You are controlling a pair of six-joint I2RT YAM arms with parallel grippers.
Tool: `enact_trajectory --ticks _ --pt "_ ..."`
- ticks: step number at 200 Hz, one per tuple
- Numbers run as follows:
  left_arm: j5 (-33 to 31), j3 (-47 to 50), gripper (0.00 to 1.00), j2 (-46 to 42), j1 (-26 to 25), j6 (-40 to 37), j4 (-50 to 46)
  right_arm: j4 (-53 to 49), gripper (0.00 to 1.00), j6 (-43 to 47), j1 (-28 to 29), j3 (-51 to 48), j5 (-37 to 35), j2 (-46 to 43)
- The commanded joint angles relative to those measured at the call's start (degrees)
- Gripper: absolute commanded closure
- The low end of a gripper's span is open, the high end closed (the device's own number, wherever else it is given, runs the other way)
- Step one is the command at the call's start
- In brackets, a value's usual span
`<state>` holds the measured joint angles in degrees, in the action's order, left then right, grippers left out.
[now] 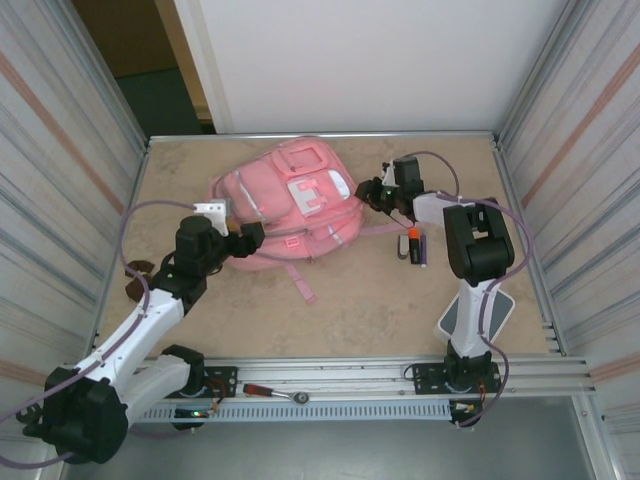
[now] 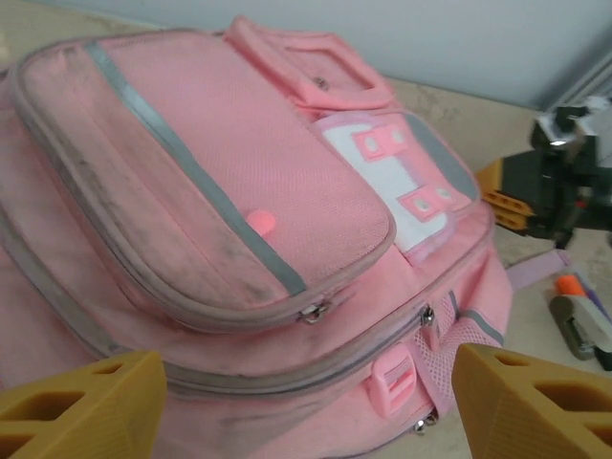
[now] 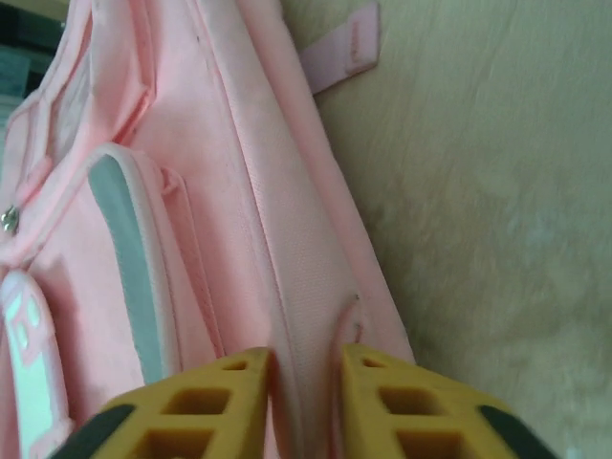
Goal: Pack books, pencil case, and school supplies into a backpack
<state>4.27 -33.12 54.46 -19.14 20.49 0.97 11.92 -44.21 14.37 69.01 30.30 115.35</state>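
Top external, backpack (image 1: pixel 285 205) flat, supplies (image 1: pixel 415 245) nr R side

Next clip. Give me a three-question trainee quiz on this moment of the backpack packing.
1. True or false: the left gripper's fingers stand wide apart.
2. What do the right gripper's fingers appear to pinch? A) a fold of the backpack's side fabric B) a purple pen C) a book
3. Where do the school supplies lie?

Key
1. True.
2. A.
3. On the table, just right of the backpack, not yet packed.
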Motion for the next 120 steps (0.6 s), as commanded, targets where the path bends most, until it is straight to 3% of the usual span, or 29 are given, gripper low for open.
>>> enact_trajectory --ticks 1,27,49,71,94,120 --pt "-6.35 -1.5 0.2 -0.78 -1.52 0.24 -6.18 1.08 0.84 0.7 2.89 -7.2 2.65 -8.06" --pt "-15.19 -3.43 0.17 1.92 -5.83 -4.01 -10.44 -1.65 0.77 4.3 5.54 -14.78 -3.28 -16.67" --pt "-23.08 -5.98 0.13 5.56 -8.94 -8.77 -12.77 -7.84 0.57 9.35 8.22 -16.45 -13.87 -23.5" --pt "-26.28 -8.11 0.1 9.87 -9.01 -11.85 -12.76 -10.68 0.39 13.75 12.7 -15.69 -22.68 -26.52" --pt "-27.73 -11.18 0.06 15.15 -8.34 -14.17 -12.11 -10.25 0.3 17.78 17.96 -13.05 -24.16 -25.32" --pt "-27.14 -15.71 0.04 22.54 -7.68 -16.27 -11.26 -6.25 0.27 18.27 20.51 -10.94 -19.33 -20.77"
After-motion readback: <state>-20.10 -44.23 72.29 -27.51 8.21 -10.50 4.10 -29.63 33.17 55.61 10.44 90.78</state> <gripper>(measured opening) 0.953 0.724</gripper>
